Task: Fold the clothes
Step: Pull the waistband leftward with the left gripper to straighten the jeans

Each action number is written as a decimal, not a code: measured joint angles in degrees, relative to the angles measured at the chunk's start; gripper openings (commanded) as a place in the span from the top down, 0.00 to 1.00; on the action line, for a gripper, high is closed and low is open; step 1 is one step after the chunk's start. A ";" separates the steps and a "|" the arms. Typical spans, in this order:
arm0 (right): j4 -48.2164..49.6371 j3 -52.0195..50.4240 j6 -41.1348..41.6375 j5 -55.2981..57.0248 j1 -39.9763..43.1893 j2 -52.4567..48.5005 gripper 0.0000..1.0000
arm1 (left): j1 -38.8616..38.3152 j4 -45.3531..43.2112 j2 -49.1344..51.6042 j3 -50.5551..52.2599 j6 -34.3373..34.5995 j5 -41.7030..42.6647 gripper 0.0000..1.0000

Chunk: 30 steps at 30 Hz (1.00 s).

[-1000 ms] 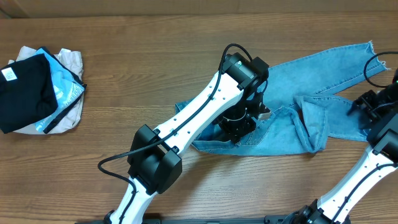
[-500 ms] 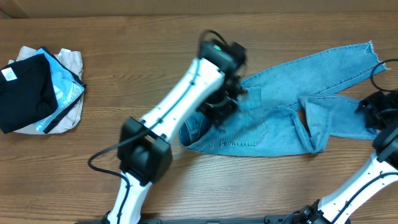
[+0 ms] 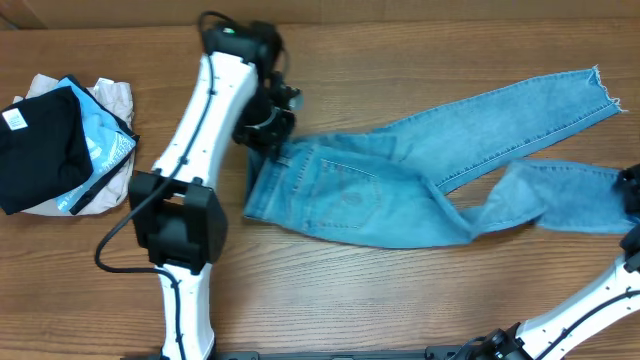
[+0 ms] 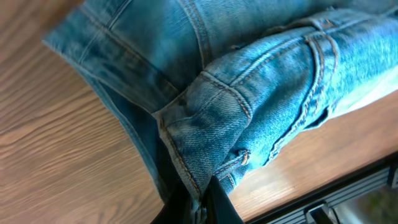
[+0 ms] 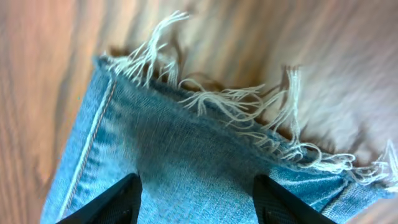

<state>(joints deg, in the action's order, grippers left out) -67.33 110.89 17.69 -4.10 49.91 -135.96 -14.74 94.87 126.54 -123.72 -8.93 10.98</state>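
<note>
The jeans (image 3: 350, 195) lie stretched along the surface (image 3: 400, 300), waist end lifted, long axis left to right. The waistband (image 3: 258, 185) is at the left, pinched in the closed left gripper (image 4: 200, 199). The frayed hem (image 5: 236, 106) is far right, below the right gripper (image 5: 199, 199) — jaws apart, clamping nothing.

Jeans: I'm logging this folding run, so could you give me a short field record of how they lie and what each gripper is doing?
jeans: waist lifted off the table to the left, legs splayed right, not folded
left gripper: shut on the jeans at the waist edge
right gripper: open, fingers either side of the near leg's frayed hem
other clothes: heap at far left, apart from the jeans
</note>
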 measured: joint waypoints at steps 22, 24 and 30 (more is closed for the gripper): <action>-2.97 3.34 1.60 4.98 3.45 -1.90 0.37 | 8.22 1.88 -12.59 -7.17 1.27 1.01 0.94; -2.99 3.34 1.62 5.05 3.45 -1.90 0.37 | 7.45 1.88 -14.01 -7.39 1.27 1.62 0.94; -3.02 3.34 1.62 5.09 3.45 -1.90 0.38 | 5.44 1.90 -15.28 -7.34 1.84 2.82 0.95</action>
<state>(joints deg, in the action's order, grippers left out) -70.35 114.24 19.31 0.99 53.36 -137.86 -9.30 96.77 111.26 -131.07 -7.09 13.80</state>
